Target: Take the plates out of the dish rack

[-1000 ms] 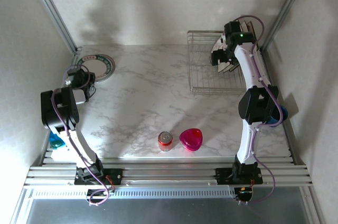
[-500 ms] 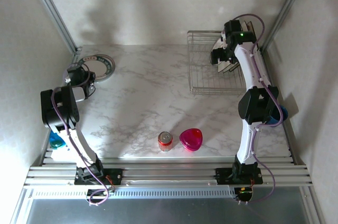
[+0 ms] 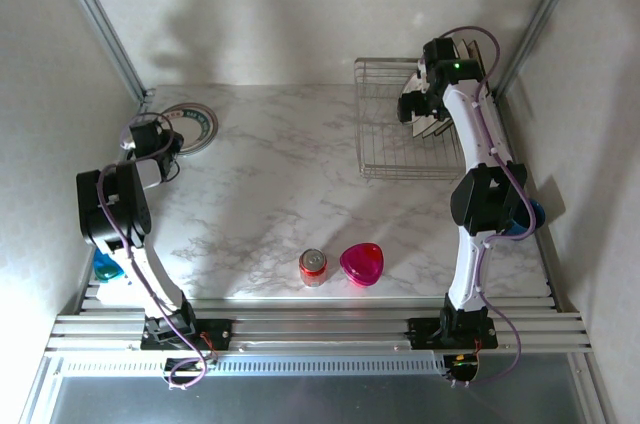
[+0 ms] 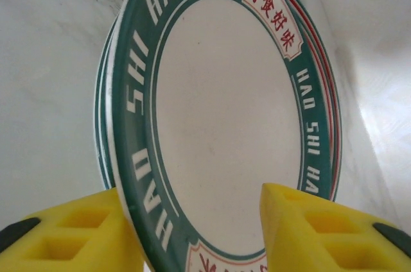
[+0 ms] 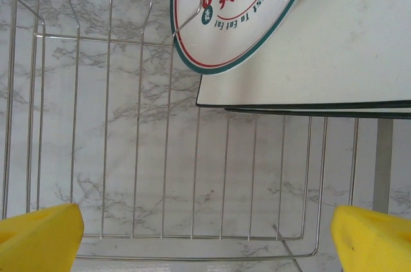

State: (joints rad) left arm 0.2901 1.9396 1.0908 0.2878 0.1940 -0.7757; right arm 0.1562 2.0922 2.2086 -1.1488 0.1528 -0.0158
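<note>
A stack of round white plates (image 4: 225,105) with green lettered rims lies on the table at the far left (image 3: 195,124). My left gripper (image 4: 199,240) straddles the top plate's near rim, its yellow fingers (image 4: 64,233) apart and not pinching it; in the top view it (image 3: 152,134) sits at the stack's left edge. The wire dish rack (image 3: 385,149) stands at the back right. My right gripper (image 3: 420,109) hovers over it, wide open. Below that gripper (image 5: 205,246), a round plate (image 5: 237,9) and square cream plates (image 5: 321,47) lean in the rack (image 5: 187,258).
A red can (image 3: 313,266) and a pink heart-shaped dish (image 3: 361,264) stand near the table's front edge. Blue objects (image 3: 532,216) sit at the left edge (image 3: 105,266) and behind the right arm. Slanted metal posts frame both back corners.
My left gripper has opened, letting go of the round plate on the stack, and shifted slightly towards the back. The right arm has not moved.
</note>
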